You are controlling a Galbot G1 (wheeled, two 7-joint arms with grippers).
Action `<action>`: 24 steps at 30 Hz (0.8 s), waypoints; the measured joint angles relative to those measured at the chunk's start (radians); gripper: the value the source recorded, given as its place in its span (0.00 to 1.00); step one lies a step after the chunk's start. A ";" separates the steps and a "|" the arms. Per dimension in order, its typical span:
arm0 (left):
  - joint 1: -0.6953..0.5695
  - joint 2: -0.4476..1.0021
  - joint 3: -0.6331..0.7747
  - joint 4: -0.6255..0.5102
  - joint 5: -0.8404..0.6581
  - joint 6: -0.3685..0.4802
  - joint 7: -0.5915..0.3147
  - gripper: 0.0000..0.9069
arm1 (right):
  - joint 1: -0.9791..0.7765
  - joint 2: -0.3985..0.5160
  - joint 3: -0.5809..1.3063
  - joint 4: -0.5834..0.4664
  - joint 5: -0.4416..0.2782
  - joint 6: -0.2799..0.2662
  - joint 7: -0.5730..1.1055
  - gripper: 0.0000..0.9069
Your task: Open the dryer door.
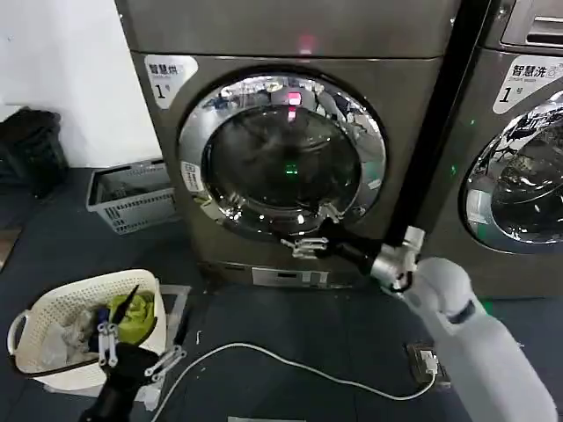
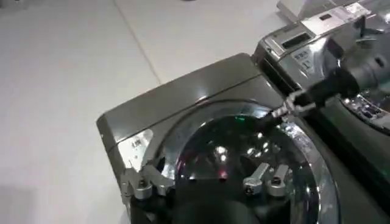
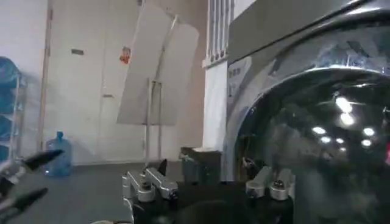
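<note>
The dryer door [image 1: 283,158] is a round porthole with a wide chrome rim and dark glass, on the bronze-grey machine stickered "1". It looks flush with the machine's front. My right gripper [image 1: 303,245] reaches in from the lower right and sits at the bottom of the chrome rim, open with nothing between its fingers. In the right wrist view the right gripper [image 3: 207,182] has its fingers wide apart beside the door [image 3: 317,134]. My left gripper [image 1: 132,347] hangs open low at the left, over the white basket. The left wrist view shows the left gripper [image 2: 204,182] open, with the door [image 2: 244,152] farther off.
A white laundry basket [image 1: 35,312] with clothes stands on the floor at the front left. A grey crate [image 1: 132,195] sits by the wall behind it. A white cable [image 1: 290,362] runs across the dark floor to a socket block [image 1: 428,362]. A neighbouring grey machine [image 1: 519,176] stands to the right.
</note>
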State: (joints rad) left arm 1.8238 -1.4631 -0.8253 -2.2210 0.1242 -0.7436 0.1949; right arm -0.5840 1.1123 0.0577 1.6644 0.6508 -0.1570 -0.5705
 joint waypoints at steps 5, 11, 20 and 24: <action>0.005 -0.010 -0.003 -0.006 0.003 -0.001 0.000 1.00 | 0.070 0.043 -0.070 -0.084 0.001 0.018 0.053 1.00; 0.010 -0.022 0.004 -0.009 0.021 -0.008 0.001 1.00 | 0.146 0.116 -0.157 -0.188 -0.037 0.068 0.091 1.00; 0.025 -0.037 0.020 -0.025 0.046 -0.015 -0.001 1.00 | 0.217 0.226 -0.229 -0.342 -0.093 0.115 0.128 1.00; 0.028 -0.037 0.018 -0.025 0.047 -0.019 -0.002 1.00 | 0.238 0.252 -0.240 -0.385 -0.098 0.121 0.152 1.00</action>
State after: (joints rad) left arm 1.8523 -1.5001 -0.8071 -2.2464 0.1712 -0.7623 0.1927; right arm -0.3462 1.3639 -0.1828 1.2791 0.5527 -0.0362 -0.4184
